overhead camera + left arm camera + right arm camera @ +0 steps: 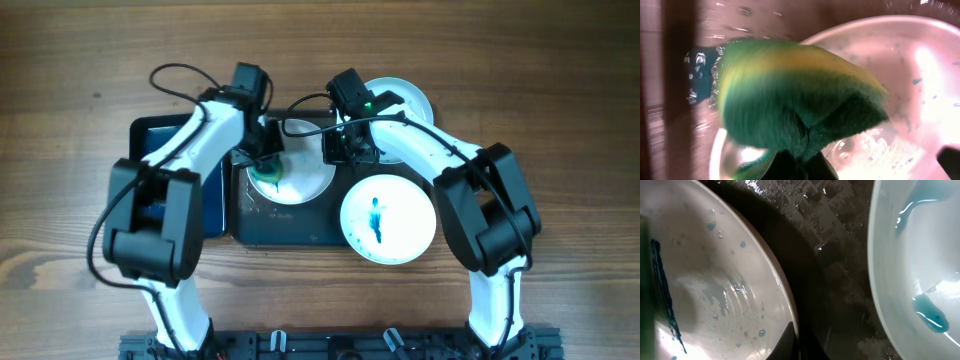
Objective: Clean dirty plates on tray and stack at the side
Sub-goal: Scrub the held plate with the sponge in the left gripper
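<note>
One plate (305,178) lies on the left part of the large dark tray (290,228). My left gripper (265,160) is shut on a green and yellow sponge (270,180) and presses it on this plate's left side. In the left wrist view the sponge (800,100) fills the middle of the frame over the wet plate (905,75). My right gripper (345,150) pinches this plate's right rim; the right wrist view shows a finger (787,340) over the rim of the plate (715,280), which has a blue streak. A second plate (388,218) with blue paint lies at the tray's right end (920,255). A third plate (412,100) lies partly over the tray's back right edge.
A smaller dark blue tray (160,140) lies left of the large tray, mostly under my left arm. The large tray's floor (830,280) is wet between the two plates. Bare wooden table surrounds the trays.
</note>
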